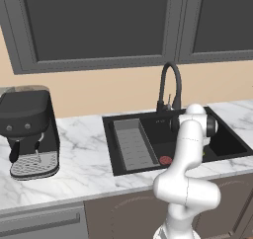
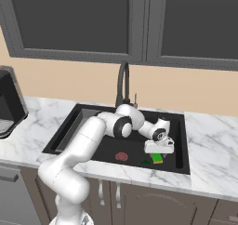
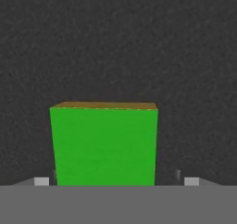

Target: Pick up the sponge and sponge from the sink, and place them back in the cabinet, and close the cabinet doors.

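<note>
The claw (image 2: pixel 158 155) hangs low inside the sink (image 2: pixel 179 126), its fingers spread apart on either side of a sponge (image 3: pixel 104 144) lying flat on the sink floor directly below it. The fingers stand just beside the sponge's edges; I cannot tell if they touch. A red drain disc (image 2: pixel 121 156) lies off to the claw's side.

No text, label, brand, number or sign can be read in any of the views. The coffee machine (image 1: pixel 28 129) on the surface carries no legible marking, and none is seen on the faucet (image 1: pixel 169 87), the sink (image 1: pixel 113 149) or the wall cupboards (image 1: pixel 99 25).
</note>
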Controlling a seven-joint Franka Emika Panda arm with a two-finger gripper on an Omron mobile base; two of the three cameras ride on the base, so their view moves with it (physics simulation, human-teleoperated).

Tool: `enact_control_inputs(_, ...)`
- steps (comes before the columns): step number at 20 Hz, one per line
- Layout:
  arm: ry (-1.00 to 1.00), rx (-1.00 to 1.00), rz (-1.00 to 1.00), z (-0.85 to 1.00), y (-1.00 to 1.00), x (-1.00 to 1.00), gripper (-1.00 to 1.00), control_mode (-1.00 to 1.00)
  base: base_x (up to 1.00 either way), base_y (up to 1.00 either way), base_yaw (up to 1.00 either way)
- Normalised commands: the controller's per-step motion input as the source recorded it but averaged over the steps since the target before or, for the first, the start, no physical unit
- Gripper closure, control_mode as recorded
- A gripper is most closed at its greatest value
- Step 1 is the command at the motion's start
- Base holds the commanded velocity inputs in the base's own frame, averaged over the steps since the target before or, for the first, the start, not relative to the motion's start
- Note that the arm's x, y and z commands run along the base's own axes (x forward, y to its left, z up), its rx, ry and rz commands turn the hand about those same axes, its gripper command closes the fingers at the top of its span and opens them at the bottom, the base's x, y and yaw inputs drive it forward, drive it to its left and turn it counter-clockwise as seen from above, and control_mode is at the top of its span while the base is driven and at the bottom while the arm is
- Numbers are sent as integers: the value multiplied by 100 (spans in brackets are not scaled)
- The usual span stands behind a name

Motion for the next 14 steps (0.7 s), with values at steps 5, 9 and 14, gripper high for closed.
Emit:
enact_control_inputs(5,1,0,0,-11,0,0,-100,-100,0,0,0)
enact_control_inputs(9,1,0,0,-15,0,0,-100,-100,0,0,0)
enact_control_inputs(14,0,0,0,-19,0,0,100,-100,0,0,0)
